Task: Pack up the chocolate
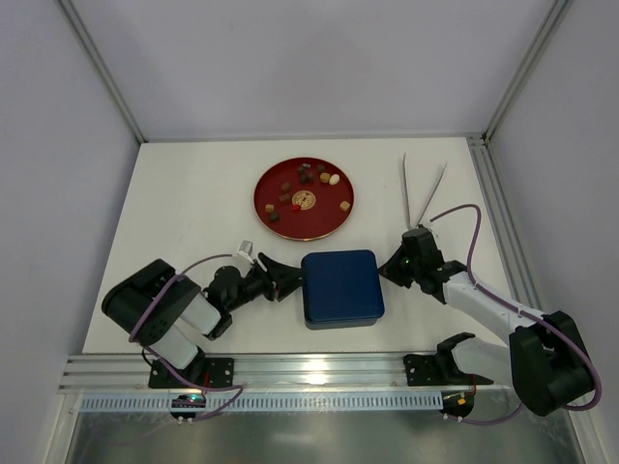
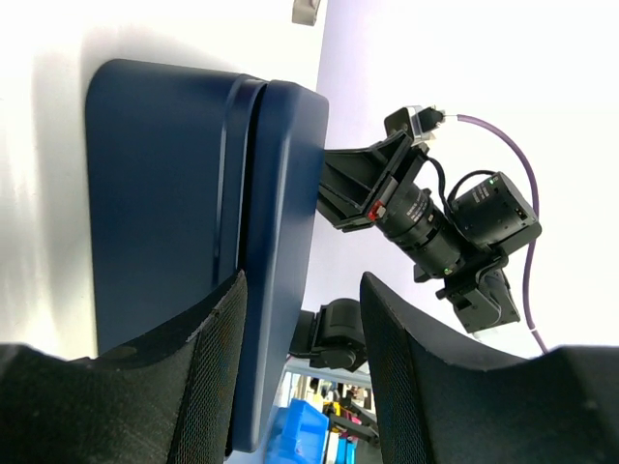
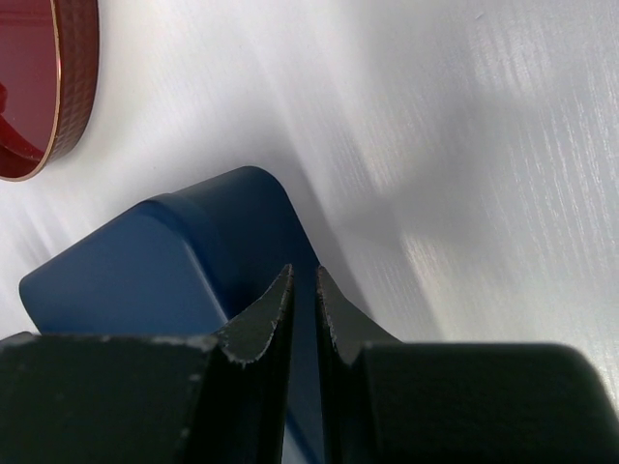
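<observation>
The chocolate (image 1: pixel 306 178), several tiny dark, light-brown and cream bonbons, lies scattered on a round red plate (image 1: pixel 261 189) at the table's back middle. A closed dark-blue square box (image 1: pixel 342 287) sits between my arms. My left gripper (image 1: pixel 287 275) is open at the box's left side; in the left wrist view (image 2: pixel 302 285) its jaws straddle the edge of the box (image 2: pixel 155 193). My right gripper (image 1: pixel 390 269) is shut with its tips at the box's right side; in the right wrist view (image 3: pixel 303 275) only a thin slit shows between the jaws, over the blue box (image 3: pixel 145 271).
Metal tongs (image 1: pixel 426 188) lie at the back right of the table. The plate's rim (image 3: pixel 68 97) shows at the right wrist view's top left. Grey walls enclose the table.
</observation>
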Available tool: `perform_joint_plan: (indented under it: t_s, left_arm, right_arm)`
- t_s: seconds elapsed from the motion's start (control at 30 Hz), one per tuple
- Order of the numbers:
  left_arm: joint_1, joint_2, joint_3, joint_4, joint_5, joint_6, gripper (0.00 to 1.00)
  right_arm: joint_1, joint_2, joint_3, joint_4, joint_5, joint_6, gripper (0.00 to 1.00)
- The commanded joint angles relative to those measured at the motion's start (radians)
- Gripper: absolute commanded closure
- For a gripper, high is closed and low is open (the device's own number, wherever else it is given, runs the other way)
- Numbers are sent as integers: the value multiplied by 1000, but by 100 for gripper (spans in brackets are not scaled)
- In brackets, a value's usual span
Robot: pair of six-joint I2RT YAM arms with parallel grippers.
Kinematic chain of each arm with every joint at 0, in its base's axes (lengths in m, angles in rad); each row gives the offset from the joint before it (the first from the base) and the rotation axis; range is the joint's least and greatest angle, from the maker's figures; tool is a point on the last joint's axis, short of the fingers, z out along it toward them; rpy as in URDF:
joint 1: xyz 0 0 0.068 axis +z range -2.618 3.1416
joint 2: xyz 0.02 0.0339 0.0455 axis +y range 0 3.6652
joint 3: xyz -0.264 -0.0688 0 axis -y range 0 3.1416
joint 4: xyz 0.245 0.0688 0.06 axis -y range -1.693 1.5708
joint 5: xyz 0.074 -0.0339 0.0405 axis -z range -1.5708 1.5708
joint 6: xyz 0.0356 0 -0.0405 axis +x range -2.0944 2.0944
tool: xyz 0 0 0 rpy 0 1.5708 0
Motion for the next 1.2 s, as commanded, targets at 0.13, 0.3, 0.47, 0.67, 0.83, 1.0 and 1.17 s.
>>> perform_joint_plan:
  t_s: [0.13, 0.3, 0.47, 0.67, 0.83, 1.0, 1.17]
  left_arm:
    - [31, -37, -22, 235, 31, 11, 50]
    - [43, -30, -40, 235, 34, 5, 50]
    - [57, -21, -65, 226, 29, 12, 52]
    - [58, 3, -72, 215, 37, 15, 57]
    - [58, 25, -68, 212, 38, 14, 72]
    - [58, 51, -68, 208, 49, 14, 77]
    - [58, 91, -66, 208, 60, 17, 83]
  right_arm:
    - [7, -15, -2, 19, 29, -4, 84]
    - [7, -15, -2, 17, 29, -4, 84]
    - [8, -15, -3, 16, 30, -8, 84]
    - [8, -15, -8, 17, 32, -8, 84]
    - [15, -12, -5, 19, 33, -8, 84]
    - [19, -9, -2, 19, 36, -7, 84]
    - [28, -10, 1, 17, 42, -2, 84]
